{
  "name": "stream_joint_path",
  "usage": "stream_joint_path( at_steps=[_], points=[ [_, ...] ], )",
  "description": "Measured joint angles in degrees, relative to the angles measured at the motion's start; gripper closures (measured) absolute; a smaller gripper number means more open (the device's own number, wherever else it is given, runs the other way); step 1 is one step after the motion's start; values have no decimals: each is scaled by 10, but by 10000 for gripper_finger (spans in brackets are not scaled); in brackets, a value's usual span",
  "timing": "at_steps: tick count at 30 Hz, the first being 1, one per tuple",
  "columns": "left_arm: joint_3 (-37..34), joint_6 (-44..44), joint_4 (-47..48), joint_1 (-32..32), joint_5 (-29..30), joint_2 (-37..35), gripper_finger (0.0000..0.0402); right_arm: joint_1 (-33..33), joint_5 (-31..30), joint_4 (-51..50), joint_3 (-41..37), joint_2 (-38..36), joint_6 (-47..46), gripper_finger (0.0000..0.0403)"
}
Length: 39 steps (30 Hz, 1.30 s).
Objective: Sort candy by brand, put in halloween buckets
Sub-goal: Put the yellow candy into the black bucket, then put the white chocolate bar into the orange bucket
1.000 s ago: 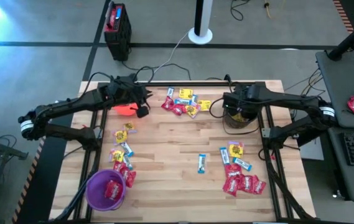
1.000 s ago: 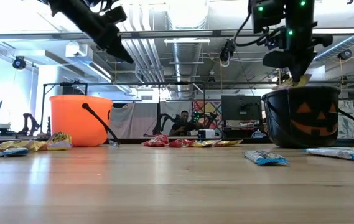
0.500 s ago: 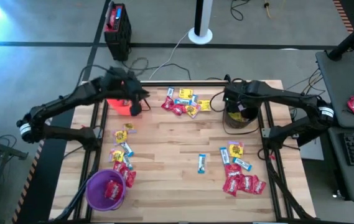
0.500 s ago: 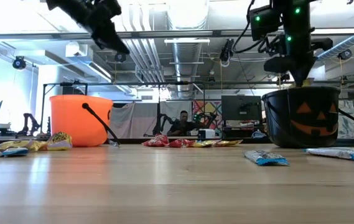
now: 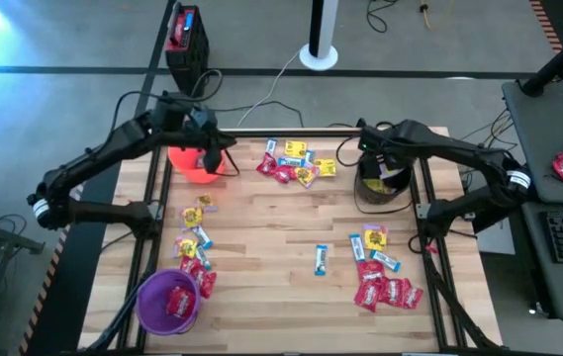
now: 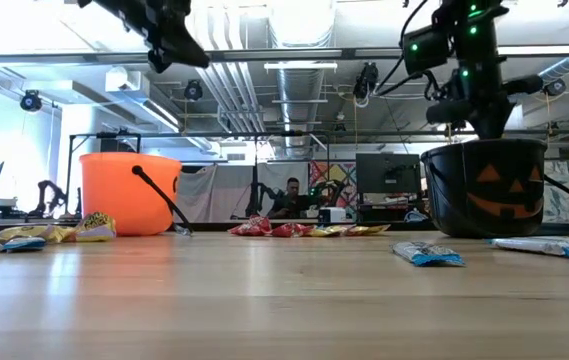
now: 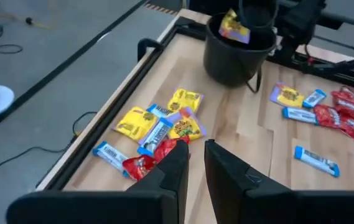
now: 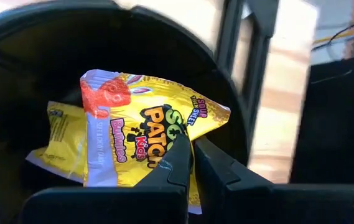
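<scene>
High view — black bucket [image 5: 380,185] interior obscured

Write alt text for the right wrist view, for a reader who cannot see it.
The right tool is shut on a yellow candy packet, holding it over the open black bucket. Another yellow packet lies inside the bucket, and the wooden table shows beyond its rim.

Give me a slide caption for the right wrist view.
Right end effector shut on a yellow candy packet, holding it over the black bucket, where another yellow packet already lies.
</scene>
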<state>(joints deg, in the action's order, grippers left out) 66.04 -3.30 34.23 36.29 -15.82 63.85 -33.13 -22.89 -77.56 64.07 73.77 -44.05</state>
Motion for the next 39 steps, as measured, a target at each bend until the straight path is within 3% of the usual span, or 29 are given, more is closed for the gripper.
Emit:
stream_joint_path(
  at_steps=[3,10,17,24,32,35,39],
  points=[
    [-3,7,-15,12,1,12,364,-7,51,24,-12,17,8,394],
    [-1,5,-27,40,2,42,364,-9,52,51,-15,57,5,385],
    [19,-16,-27,51,-1,54,364,-19,97,44,-11,74,12,304],
    [34,-51,9,52,-1,54,364,-22,50,46,47,65,42,230],
    [85,-104,92,60,74,57,364,-22,17,86,165,71,74,223],
    [101,-154,119,61,74,61,364,-27,55,130,197,75,99,229],
    [110,-208,165,61,57,65,364,-34,225,209,212,78,156,239]
  ],
)
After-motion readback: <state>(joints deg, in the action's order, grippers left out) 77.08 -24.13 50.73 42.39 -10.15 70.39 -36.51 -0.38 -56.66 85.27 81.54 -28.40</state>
